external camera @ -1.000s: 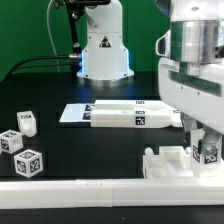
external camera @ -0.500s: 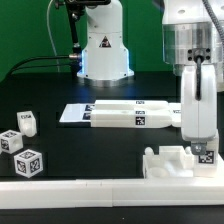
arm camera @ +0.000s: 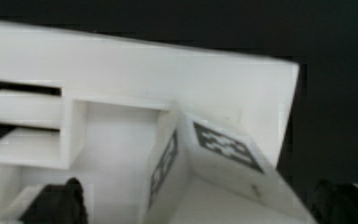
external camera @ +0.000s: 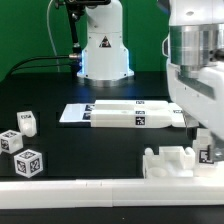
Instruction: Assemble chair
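The chair's parts are glossy white pieces with black-and-white tags. A pegged block [external camera: 172, 160] lies at the front on the exterior view's right. My gripper [external camera: 203, 147] is down at its right end, by a tagged part [external camera: 208, 154]. In the wrist view the tagged white piece [arm camera: 194, 120] fills the lower middle of the frame and lies between my dark fingertips [arm camera: 62, 202]. The gripper [arm camera: 202, 205] is open around it, and a gap shows at the far finger. Long flat slabs [external camera: 135, 115] lie mid-table. Three small tagged cubes [external camera: 28, 161] sit at the exterior view's left.
The long white border rail [external camera: 90, 190] runs along the front edge. The marker board [external camera: 73, 113] lies at the slabs' left end. The robot base [external camera: 103, 50] stands at the back, with cables on the black table.
My gripper has turned about its own axis above the pegged block, narrow-looking half a second ago and broad again now. It stays low at the block's right end. The tagged part there has turned; the other parts have not moved.
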Robot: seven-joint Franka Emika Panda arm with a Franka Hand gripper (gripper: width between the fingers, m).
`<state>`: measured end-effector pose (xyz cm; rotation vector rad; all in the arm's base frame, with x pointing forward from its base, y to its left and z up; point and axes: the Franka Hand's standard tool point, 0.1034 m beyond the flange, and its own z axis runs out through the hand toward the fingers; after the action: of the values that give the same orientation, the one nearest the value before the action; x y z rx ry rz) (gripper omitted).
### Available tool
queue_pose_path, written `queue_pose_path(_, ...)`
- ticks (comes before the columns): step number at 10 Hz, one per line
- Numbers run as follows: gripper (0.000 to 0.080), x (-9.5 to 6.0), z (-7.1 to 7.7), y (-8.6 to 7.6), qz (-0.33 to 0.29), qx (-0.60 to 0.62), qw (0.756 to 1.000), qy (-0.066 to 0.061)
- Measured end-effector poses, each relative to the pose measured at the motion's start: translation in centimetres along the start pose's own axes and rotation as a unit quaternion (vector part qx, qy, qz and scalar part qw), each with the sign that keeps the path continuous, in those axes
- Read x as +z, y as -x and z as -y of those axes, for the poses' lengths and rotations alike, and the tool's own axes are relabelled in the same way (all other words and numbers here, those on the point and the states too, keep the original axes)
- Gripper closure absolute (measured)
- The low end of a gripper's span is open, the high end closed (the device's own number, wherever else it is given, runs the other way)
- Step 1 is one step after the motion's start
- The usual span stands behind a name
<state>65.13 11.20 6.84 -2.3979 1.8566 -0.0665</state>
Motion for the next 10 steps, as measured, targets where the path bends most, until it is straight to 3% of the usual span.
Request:
queue_pose_path(4,0.0150,0.12,-0.09,-0.40,-0.006,-0.135,0.991,0.003)
queue_pose_path(6,0.0150,0.11,0.36,0.13,-0.030,-0.335,0.942,-0.013)
queue_pose_path(7,0.0150,0.20,0.28,0.06,-0.028,-0.303,0.953,-0.012)
queue_pose_path(9,0.0406,0.24,0.26,0.02,-0.029,-0.293,0.955,-0.012)
queue_pose_path(10,0.0406,0.27,0.23,-0.01,-0.028,-0.260,0.965,-0.012)
